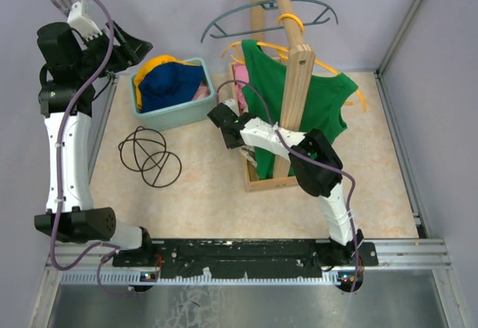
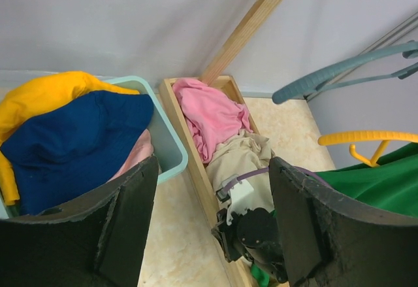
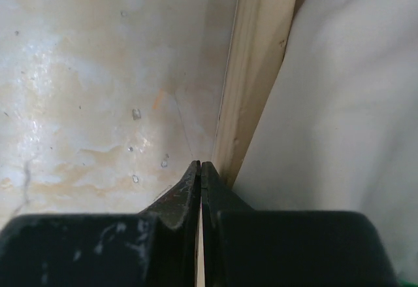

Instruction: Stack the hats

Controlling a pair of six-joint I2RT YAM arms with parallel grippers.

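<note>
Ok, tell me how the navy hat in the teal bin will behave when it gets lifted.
The navy hat will probably flop: its fabric lies slumped and creased, following the pile beneath. It looks light, merely draped in the teal bin. It overlaps the yellow-orange hat, so that may drag along.

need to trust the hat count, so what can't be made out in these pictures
1. Pink fabric in the bin: left wrist view, mostly buried under the navy hat; brim hidden.
2. Beige fabric in the crate: left wrist view, crumpled, partly behind the right gripper; shape unclear.
3. Crate contents: top view, covered by the green shirt and right arm.
</note>
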